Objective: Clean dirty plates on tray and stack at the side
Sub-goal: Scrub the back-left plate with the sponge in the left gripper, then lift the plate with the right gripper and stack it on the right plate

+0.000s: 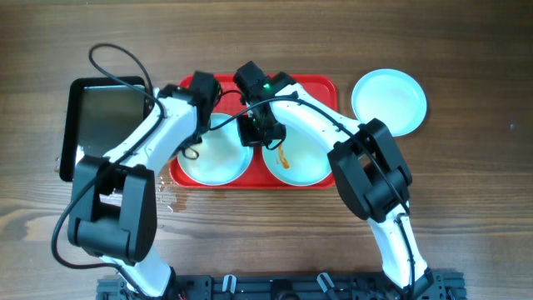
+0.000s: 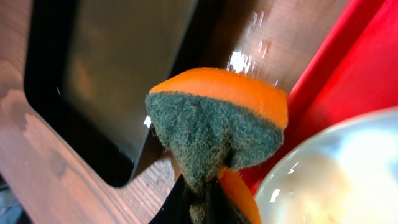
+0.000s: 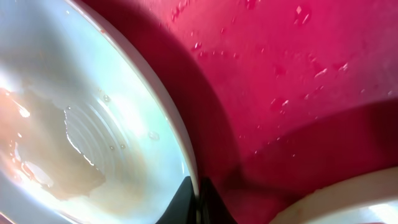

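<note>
pan (image 1: 104, 117): on desk (image 1: 466, 208), left of left claw
left claw (image 2: 199, 186): pinching sponge (image 2: 214, 127), by left rim of tray (image 1: 321, 87)
left plate (image 1: 215, 158): in tray, just right of left claw; no smear visible, not stacked
right claw (image 3: 199, 190): pressed onto rim of left plate
right plate: in tray, smear (image 1: 283, 157) on it, needs scrubbing
side plate (image 1: 389, 102): on desk, well right of right claw; done
progress: about one of three finished
</note>
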### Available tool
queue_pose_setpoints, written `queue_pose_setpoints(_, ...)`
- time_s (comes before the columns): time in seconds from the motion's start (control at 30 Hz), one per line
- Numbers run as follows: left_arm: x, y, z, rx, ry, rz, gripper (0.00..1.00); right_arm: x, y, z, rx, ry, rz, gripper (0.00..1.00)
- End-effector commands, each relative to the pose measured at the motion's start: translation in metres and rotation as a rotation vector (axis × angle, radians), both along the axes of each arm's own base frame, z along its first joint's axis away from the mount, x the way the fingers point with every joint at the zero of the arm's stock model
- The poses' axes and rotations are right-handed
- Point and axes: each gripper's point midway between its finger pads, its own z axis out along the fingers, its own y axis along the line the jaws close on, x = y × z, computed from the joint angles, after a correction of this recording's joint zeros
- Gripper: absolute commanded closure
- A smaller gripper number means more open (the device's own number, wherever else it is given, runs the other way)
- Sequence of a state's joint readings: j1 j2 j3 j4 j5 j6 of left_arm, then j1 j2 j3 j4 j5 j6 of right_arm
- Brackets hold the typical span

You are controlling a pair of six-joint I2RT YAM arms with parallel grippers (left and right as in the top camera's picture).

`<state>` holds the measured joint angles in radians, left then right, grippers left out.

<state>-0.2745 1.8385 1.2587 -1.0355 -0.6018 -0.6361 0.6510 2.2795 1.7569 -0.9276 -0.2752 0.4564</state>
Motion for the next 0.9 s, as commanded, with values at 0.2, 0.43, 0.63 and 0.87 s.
queue_pose_setpoints(0.2,0.007,-0.068,0.073,-0.485,-0.200,0.004,0.96,0.034,-0.012,0.076,-0.017,-0.231,-0.029,0.96)
queue_pose_setpoints(0.43,-0.015,-0.063,0.076,-0.476,-0.136,0.017,0.96,0.063,-0.093,0.183,-0.316,-0.630,-0.147,0.96)
queue_pose_setpoints(0.63,-0.028,-0.060,0.073,-0.459,-0.078,0.029,0.96,0.074,-0.133,0.234,-0.551,-0.845,-0.126,0.95)
queue_pose_setpoints(0.87,-0.032,-0.064,0.067,-0.482,-0.048,0.033,0.96,0.060,-0.132,0.286,-0.870,-1.101,-0.140,0.96)
